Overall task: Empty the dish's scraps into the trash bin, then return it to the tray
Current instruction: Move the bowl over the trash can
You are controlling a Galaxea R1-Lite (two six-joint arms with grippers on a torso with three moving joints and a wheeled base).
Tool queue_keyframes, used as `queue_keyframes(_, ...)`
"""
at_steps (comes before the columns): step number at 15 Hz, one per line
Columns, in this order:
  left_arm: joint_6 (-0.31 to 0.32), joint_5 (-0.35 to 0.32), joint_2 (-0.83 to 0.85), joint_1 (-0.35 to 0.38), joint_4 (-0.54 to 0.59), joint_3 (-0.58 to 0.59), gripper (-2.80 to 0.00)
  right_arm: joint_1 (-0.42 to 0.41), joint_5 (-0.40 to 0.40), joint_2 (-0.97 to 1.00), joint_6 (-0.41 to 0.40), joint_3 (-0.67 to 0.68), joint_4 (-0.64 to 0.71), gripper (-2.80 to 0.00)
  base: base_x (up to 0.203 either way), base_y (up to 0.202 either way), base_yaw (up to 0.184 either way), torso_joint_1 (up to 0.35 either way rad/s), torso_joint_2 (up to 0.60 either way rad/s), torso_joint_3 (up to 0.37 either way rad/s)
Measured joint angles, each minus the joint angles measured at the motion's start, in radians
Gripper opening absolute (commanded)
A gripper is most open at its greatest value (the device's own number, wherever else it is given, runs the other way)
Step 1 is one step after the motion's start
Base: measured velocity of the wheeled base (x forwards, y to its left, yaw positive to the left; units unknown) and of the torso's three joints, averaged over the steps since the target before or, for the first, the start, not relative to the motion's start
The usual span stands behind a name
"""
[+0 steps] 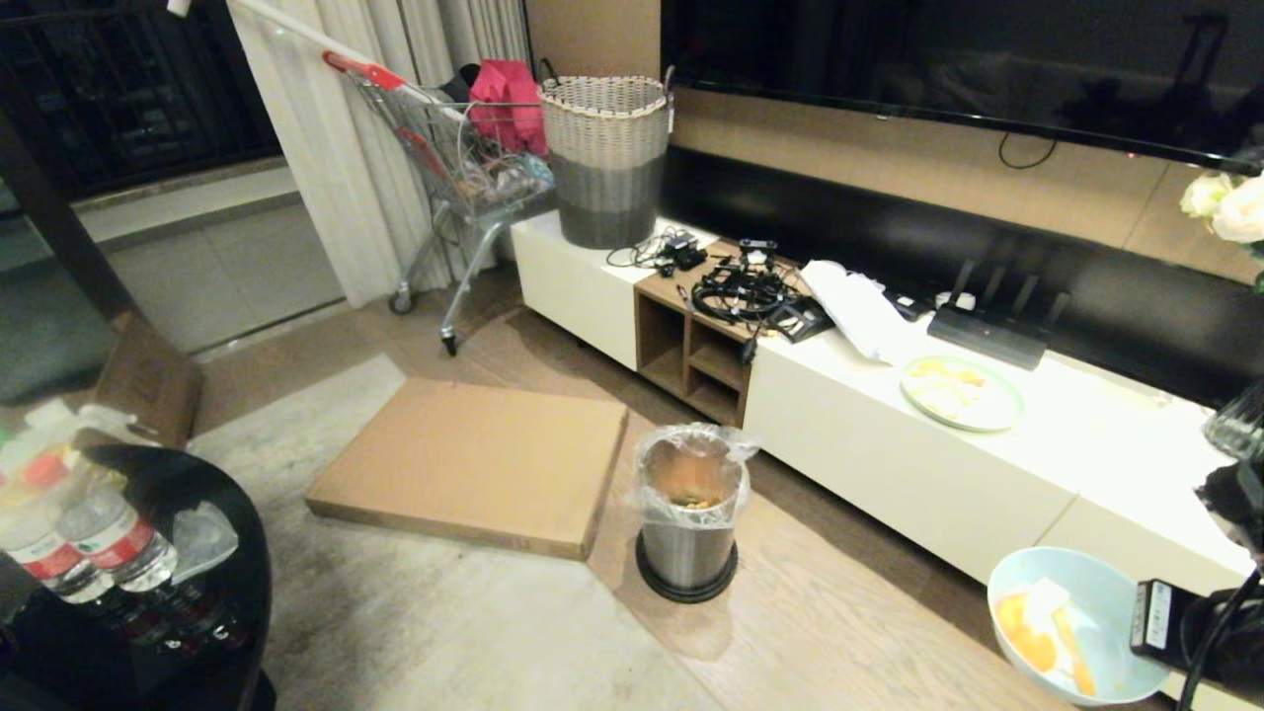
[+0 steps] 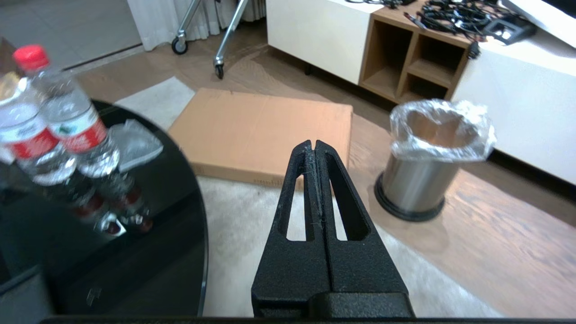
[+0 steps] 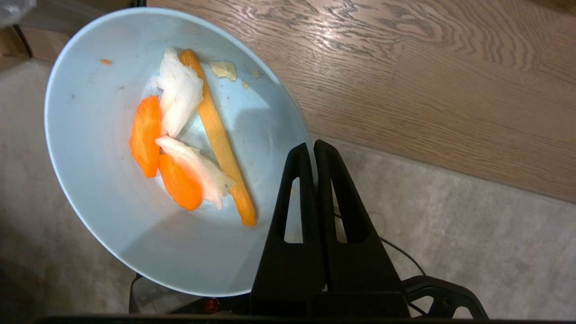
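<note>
The pale blue dish [image 1: 1076, 627] hangs low at the right, above the floor, tilted. Orange and white scraps [image 3: 180, 135] lie inside the dish [image 3: 103, 216]. My right gripper [image 3: 313, 146] is shut on its rim, one finger inside and one outside. The steel trash bin [image 1: 688, 513] with a clear liner stands on the floor to the left of the dish and farther away, with a few scraps at its bottom. The bin [image 2: 418, 180] also shows in the left wrist view. My left gripper [image 2: 313, 144] is shut and empty, parked above the rug. The tray is out of view.
A flat cardboard box [image 1: 474, 464] lies left of the bin. A long white cabinet [image 1: 889, 464] behind it carries a green plate [image 1: 961, 393], cables and a woven basket [image 1: 605, 158]. A black round table [image 1: 227, 632] with water bottles [image 1: 109, 538] is at the near left.
</note>
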Motion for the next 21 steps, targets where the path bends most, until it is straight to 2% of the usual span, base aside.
queue_keyframes(8, 0.001, 0.000, 0.000, 0.000, 0.000, 0.000, -2.80, 0.000, 0.000, 0.001, 0.000, -0.001, -0.002, -2.80, 0.177, 0.000, 0.003, 0.003, 0.00, 0.003)
queue_keyframes(21, 0.001, 0.000, 0.000, 0.000, 0.000, 0.000, -2.80, 0.001, -0.020, 0.001, 0.000, -0.005, -0.001, -2.80, 0.000, 0.000, 0.000, 0.000, 0.00, -0.005)
